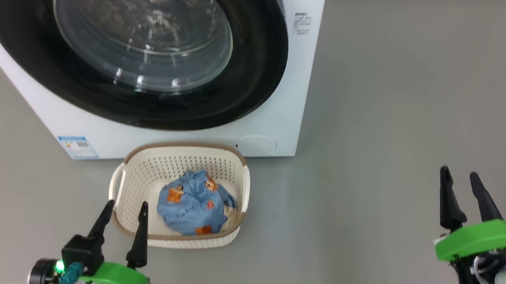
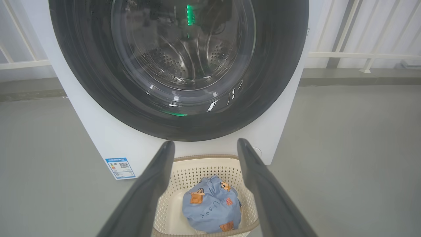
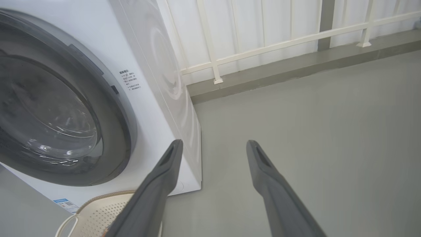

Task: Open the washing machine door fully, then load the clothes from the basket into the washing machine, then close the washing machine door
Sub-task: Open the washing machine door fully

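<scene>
A grey floor runs under everything. On it stands the washing machine, a white box, with the washing machine door shut flat against its front, its black rim ringing the clear glass bowl. The basket sits on the floor just in front of the machine, below the door's lower edge and between the machine and the left gripper. The clothes lie bunched inside the basket: 1 light blue garment with orange prints on top, with a pale scrap at its right edge that cannot be told apart. The left gripper hangs at the basket's near-left corner, its 2 fingers spread and empty. The right gripper hovers over bare floor well to the right of the basket and the machine, fingers also spread, nothing between them. Low on the machine's front are a blue sticker at the left and a round cap at the right.

Through the glass, the left wrist view gives the perforated steel drum and a green glint. The right wrist view adds the machine's white side panel, a white railing before a pale panelled wall, and a small printed label beside the door.
</scene>
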Controlling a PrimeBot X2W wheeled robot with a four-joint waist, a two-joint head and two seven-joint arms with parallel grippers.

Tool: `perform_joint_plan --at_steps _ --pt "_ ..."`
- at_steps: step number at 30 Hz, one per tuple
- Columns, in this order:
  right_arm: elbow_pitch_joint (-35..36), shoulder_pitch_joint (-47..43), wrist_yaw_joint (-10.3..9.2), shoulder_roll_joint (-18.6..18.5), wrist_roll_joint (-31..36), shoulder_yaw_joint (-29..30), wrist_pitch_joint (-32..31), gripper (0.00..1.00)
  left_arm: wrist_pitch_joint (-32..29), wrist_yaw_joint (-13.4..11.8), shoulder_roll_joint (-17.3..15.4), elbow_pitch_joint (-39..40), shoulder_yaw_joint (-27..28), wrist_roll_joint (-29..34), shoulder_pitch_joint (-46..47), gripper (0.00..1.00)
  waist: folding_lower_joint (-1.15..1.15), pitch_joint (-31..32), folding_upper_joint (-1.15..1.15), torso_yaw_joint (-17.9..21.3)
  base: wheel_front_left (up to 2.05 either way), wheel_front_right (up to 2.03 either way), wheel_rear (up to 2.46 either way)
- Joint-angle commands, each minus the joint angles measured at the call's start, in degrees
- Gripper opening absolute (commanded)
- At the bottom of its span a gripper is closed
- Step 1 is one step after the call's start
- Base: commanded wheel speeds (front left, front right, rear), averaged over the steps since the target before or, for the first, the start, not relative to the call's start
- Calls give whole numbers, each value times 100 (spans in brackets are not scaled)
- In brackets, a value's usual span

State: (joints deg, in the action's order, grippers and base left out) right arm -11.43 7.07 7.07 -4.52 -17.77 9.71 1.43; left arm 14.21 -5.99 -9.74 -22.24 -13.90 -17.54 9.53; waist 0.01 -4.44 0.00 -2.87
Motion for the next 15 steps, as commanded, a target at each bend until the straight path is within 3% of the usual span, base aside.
perform_joint_plan --at_steps 1,5,6,7,8,9,10,12,15 --pt "89 356 42 -17 -498 -108 -84 100 78 27 -69 180 176 55 275 100 0 -324 0 -148 0 0 0" --pt "45 656 42 -6 -1262 -119 -157 100 78 71 -23 166 159 55 371 100 0 -511 0 -204 0 0 0" --pt "18 756 42 -31 -1463 -130 -156 95 78 88 -12 152 150 62 411 100 0 -567 0 -228 0 0 0" --pt "-21 862 42 -36 -1698 -138 -169 49 78 101 -1 151 145 74 452 100 -1 -626 0 -251 0 0 0" --pt "-70 973 42 -51 -1909 -147 -184 13 78 114 18 151 145 79 493 100 -1 -687 0 -275 0 0 0" --pt "-129 1084 42 -73 -2108 -160 -198 0 78 130 38 146 141 86 533 100 -1 -739 0 -304 0 0 0" --pt "-269 1339 42 -49 -2668 -133 -274 0 78 157 69 139 139 110 612 100 -1 -849 0 -352 0 0 0" --pt "-352 1471 42 -48 -2901 -113 -324 0 78 174 86 133 136 124 657 100 -1 -903 0 -382 0 0 0" --pt "-684 2067 42 27 -4125 100 -610 0 79 250 151 104 110 201 829 100 -1 -1097 0 -500 0 0 0"
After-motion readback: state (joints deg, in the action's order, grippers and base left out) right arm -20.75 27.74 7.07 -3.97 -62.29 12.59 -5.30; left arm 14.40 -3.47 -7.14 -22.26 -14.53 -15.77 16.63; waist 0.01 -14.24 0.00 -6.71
